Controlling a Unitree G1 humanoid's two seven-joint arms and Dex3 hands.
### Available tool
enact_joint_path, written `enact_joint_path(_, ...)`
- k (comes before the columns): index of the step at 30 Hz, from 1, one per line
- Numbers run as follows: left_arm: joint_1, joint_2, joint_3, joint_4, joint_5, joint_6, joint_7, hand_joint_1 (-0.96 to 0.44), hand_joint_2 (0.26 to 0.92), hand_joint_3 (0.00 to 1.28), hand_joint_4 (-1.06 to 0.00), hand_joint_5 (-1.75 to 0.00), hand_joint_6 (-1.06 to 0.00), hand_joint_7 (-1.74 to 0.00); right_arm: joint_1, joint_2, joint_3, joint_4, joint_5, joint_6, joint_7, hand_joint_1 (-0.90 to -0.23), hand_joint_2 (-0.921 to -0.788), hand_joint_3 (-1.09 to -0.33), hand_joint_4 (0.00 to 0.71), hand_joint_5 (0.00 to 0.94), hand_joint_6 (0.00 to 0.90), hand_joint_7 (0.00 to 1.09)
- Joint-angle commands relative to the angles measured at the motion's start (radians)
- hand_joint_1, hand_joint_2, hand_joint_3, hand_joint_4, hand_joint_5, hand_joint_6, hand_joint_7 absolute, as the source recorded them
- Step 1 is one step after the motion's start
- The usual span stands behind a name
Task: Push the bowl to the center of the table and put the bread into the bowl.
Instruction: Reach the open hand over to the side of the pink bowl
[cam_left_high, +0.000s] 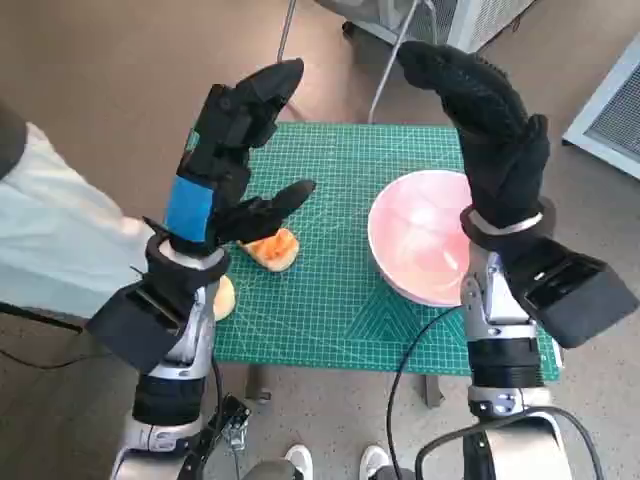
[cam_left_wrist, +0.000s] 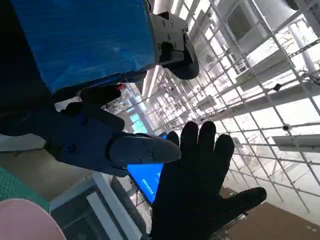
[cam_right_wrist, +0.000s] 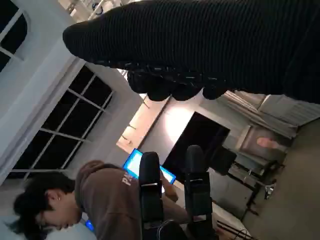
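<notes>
A pink bowl (cam_left_high: 425, 235) stands on the right part of the green mat table (cam_left_high: 340, 160); its edge (cam_left_wrist: 25, 220) also shows in the left wrist view. An orange-brown piece of bread (cam_left_high: 272, 248) lies left of the bowl, just under my left thumb. My left hand (cam_left_high: 240, 125) is raised above the mat's left side, fingers spread, holding nothing. Above the bowl's far rim my right hand (cam_left_high: 485, 110) is lifted in its black glove (cam_left_wrist: 200, 190), fingers apart and empty. Both wrist cameras point upward at the room.
A second pale roll (cam_left_high: 226, 297) lies at the mat's near left edge, half hidden by my left forearm. A person's light sleeve (cam_left_high: 50, 230) is at the left; a person in a brown top (cam_right_wrist: 100, 200) shows in the right wrist view. White shoes (cam_left_high: 335, 462) are below the table.
</notes>
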Motion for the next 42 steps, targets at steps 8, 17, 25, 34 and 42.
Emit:
enact_joint_path(8,-0.012,0.004,-0.001,-0.001,-0.004,0.002,-0.001,-0.44,0.921,0.25,-0.35,-0.01,-0.1,-0.71,0.008,0.003,-0.001,0.007,0.006,0.004,0.01,-0.617,-0.921,-0.804,0.28,0.0,0.0,0.77)
enact_joint_path(17,-0.004,0.008,0.004,-0.009,-0.006,0.003,0.0,-0.43,0.921,0.25,-0.35,-0.01,-0.1,-0.71,0.015,0.0,-0.005,0.015,0.002,-0.006,0.008,-0.611,-0.921,-0.807,0.28,0.0,-0.001,0.77)
enact_joint_path(25,0.003,0.013,0.015,-0.006,-0.014,0.0,0.0,-0.43,0.921,0.26,-0.35,-0.01,-0.1,-0.71,0.033,-0.023,-0.028,0.046,0.012,-0.031,0.017,-0.615,-0.921,-0.81,0.273,0.0,-0.001,0.75)
enact_joint_path(34,0.027,0.01,0.023,-0.021,-0.008,0.0,0.016,-0.43,0.921,0.26,-0.35,0.0,-0.09,-0.71,0.074,-0.102,-0.122,0.159,0.037,-0.109,0.019,-0.646,-0.921,-0.8,0.249,0.0,-0.001,0.73)
enact_joint_path(42,0.05,0.004,0.022,-0.034,0.001,0.003,0.036,-0.43,0.921,0.25,-0.35,0.0,-0.09,-0.69,0.117,-0.15,-0.204,0.288,-0.058,-0.188,-0.144,-0.658,-0.921,-0.834,0.222,0.034,-0.001,0.72)
